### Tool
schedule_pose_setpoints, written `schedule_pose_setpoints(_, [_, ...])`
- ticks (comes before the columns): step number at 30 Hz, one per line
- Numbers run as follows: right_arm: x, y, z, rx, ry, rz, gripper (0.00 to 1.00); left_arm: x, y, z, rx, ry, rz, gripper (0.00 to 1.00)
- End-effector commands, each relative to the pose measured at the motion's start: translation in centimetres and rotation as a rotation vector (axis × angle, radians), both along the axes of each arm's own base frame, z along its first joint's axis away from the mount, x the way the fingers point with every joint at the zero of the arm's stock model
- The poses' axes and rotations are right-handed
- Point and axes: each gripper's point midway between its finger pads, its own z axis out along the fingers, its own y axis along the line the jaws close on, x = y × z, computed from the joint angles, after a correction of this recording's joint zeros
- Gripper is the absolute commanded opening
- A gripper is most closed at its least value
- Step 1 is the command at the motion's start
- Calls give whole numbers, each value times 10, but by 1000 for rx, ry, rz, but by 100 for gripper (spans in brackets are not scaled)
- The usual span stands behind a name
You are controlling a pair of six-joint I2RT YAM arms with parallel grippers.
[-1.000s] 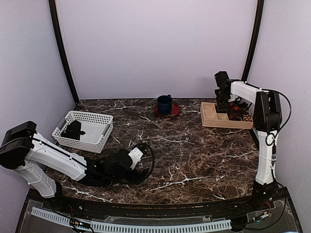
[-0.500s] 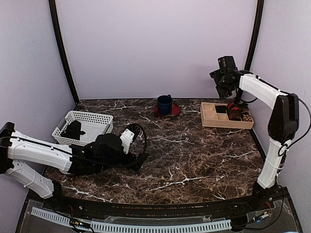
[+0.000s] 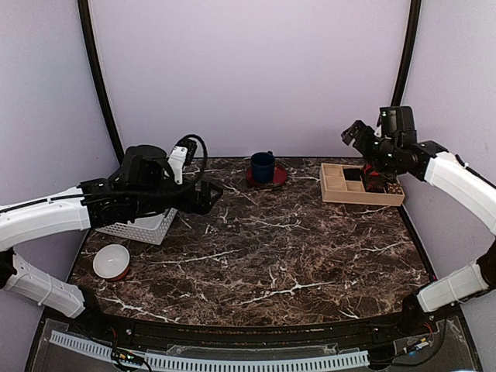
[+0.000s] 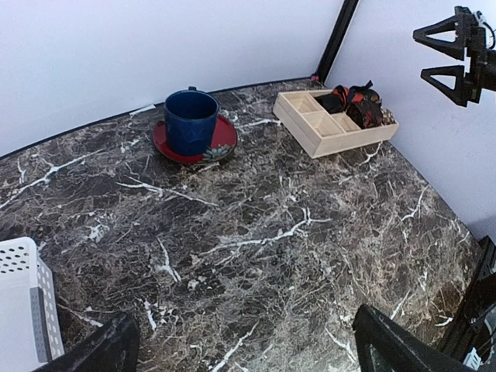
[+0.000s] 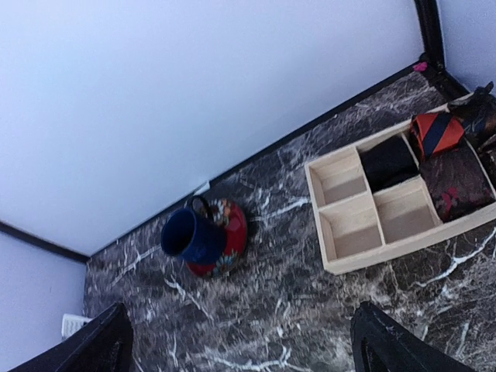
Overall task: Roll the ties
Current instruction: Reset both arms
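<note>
Small rolled tie coils lie in the right-hand compartments of the wooden tray (image 3: 337, 191): a black coil (image 5: 387, 161), a red and blue striped one (image 5: 434, 132) and a dark patterned one (image 5: 457, 182). They also show in the left wrist view (image 4: 353, 102). No long flat tie is in view; my left arm hides the inside of the white basket (image 3: 147, 225). My left gripper (image 3: 211, 194) is open and empty, held high beside the basket. My right gripper (image 3: 353, 133) is open and empty, raised above and left of the tray.
A blue mug (image 3: 263, 165) stands on a red saucer (image 3: 277, 177) at the back centre. A white bowl (image 3: 112, 261) sits near the front left. The basket's corner (image 4: 19, 298) shows in the left wrist view. White walls close the back and sides.
My left arm rose from the table and swung back over the basket, uncovering the white bowl. My right arm lifted up and away from the wooden tray.
</note>
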Motion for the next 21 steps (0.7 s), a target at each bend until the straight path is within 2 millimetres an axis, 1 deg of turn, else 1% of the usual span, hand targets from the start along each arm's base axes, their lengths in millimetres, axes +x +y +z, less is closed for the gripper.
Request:
schedule_pose_setpoints(1, [-40,29,-22,-67,-9,248,98,-8,-8,-56,129,202,-43,99])
schedule_pose_setpoints(2, [-50,32,-28,-69,-7,278,98,-7,-10,-63,124,234,-36,99])
schedule_pose_setpoints(4, [-70,37,-48,-79,23,321,98,-7,-15,-77,119,289,-24,99])
schedule_pose_setpoints(5, [-78,39,-53,-81,31,342,98,-6,-16,-86,120,318,-10,99])
schedule_pose_setpoints(6, [-87,42,-63,-87,53,362,98,-6,-17,-93,117,341,2,99])
schedule_pose_setpoints(8, [-103,47,-81,-77,85,405,98,-8,-16,-109,112,378,21,99])
schedule_pose_setpoints(11, [-127,58,-110,-14,136,469,98,-12,-13,-134,113,429,46,99])
schedule_pose_setpoints(13, [-138,62,-125,1,169,500,98,-13,-13,-142,102,446,58,99])
schedule_pose_setpoints(15, [-143,62,-132,-9,185,510,98,-14,-12,-147,97,463,72,99])
schedule_pose_setpoints(18, [-144,60,-131,-31,182,513,98,-15,-11,-149,85,478,85,99])
schedule_pose_setpoints(21, [-141,61,-128,-50,180,522,98,-14,-10,-142,64,458,92,99])
